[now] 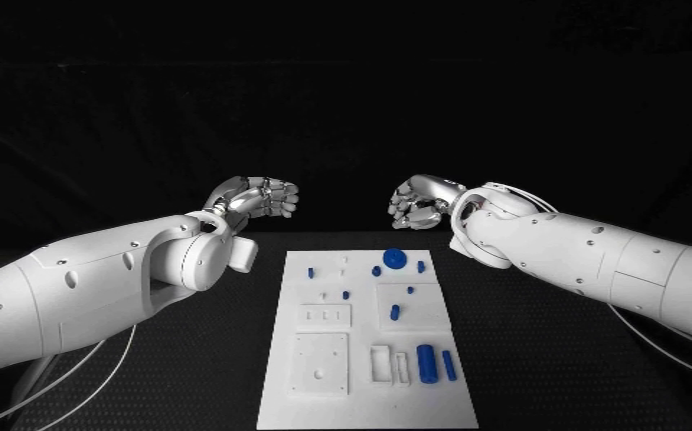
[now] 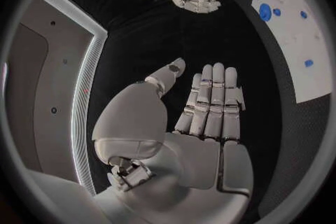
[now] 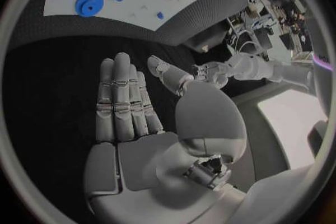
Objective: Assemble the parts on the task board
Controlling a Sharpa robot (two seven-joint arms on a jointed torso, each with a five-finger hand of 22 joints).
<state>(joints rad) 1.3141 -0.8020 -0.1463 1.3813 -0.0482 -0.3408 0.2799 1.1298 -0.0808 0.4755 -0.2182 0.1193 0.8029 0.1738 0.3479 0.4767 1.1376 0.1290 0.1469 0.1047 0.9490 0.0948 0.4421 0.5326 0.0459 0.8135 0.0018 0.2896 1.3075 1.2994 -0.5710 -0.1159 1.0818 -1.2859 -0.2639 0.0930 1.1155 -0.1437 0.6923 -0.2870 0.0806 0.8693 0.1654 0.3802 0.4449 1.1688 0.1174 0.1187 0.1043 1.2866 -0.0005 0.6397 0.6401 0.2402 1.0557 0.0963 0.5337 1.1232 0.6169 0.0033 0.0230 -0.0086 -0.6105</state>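
The left robot hand (image 1: 264,197) and right robot hand (image 1: 420,202) both hang beyond the far end of the task board (image 1: 325,406), fingers curled and only partly open, palms bare, holding nothing. The parts lie on the board: a blue gear (image 1: 394,258) near its far end, a blue cylinder (image 1: 427,360) near its near end. Risk, as I judge it: these pieces are small, so a reaching finger could knock one off the board onto the desk (image 1: 562,371).
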